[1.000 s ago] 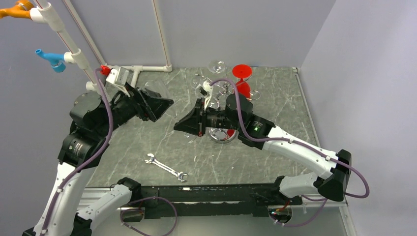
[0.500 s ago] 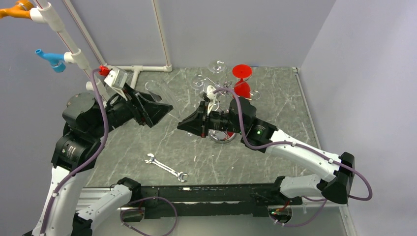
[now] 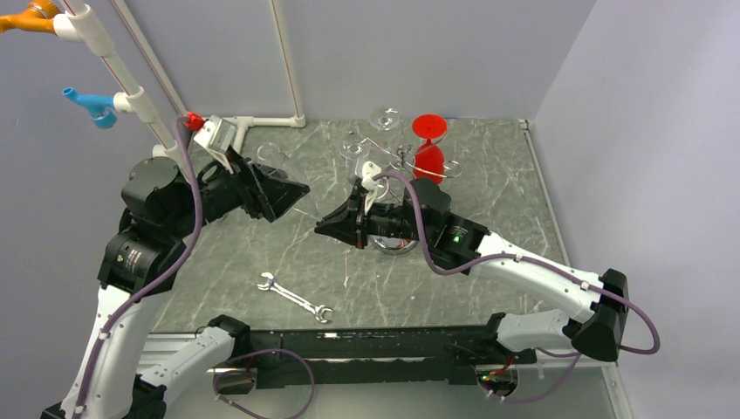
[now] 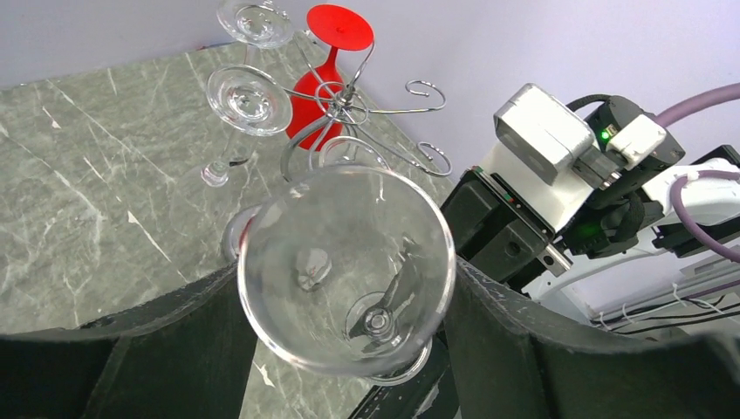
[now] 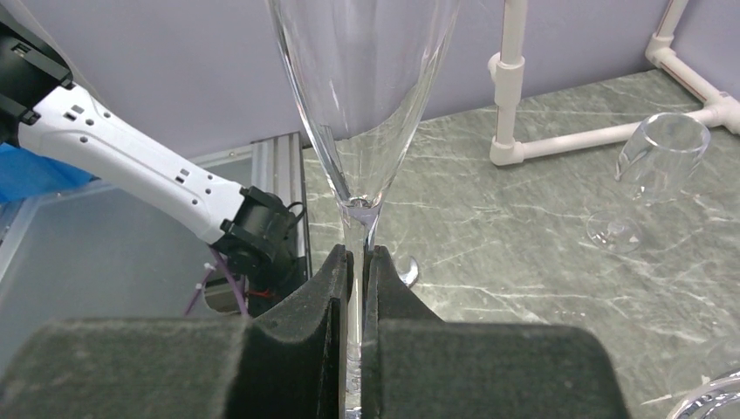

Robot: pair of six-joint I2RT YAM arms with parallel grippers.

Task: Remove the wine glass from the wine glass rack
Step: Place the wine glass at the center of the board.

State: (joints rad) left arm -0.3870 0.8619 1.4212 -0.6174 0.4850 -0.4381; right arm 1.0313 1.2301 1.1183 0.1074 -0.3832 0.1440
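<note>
A clear wine glass (image 4: 340, 262) hangs in the air between my two grippers. My left gripper (image 4: 345, 288) has a finger (image 4: 524, 349) on each side of the bowl and is closing on the glass. My right gripper (image 5: 358, 262) is shut on the thin stem (image 5: 356, 236), with the bowl (image 5: 362, 78) rising past its fingertips. From above, the left gripper (image 3: 292, 188) and right gripper (image 3: 327, 225) point at each other left of the wine glass rack (image 3: 401, 157). The chrome rack (image 4: 349, 105) carries a red glass (image 4: 318, 78) and clear glasses (image 4: 249, 96).
A silver wrench (image 3: 295, 298) lies near the front edge. Another clear glass (image 5: 654, 166) stands on the marble table by the white pipe frame (image 5: 510, 78) at the back left. The rack's round base (image 3: 394, 243) sits just under my right wrist.
The right gripper has dipped slightly, and the left gripper has hardly moved. Both grips look the same.
</note>
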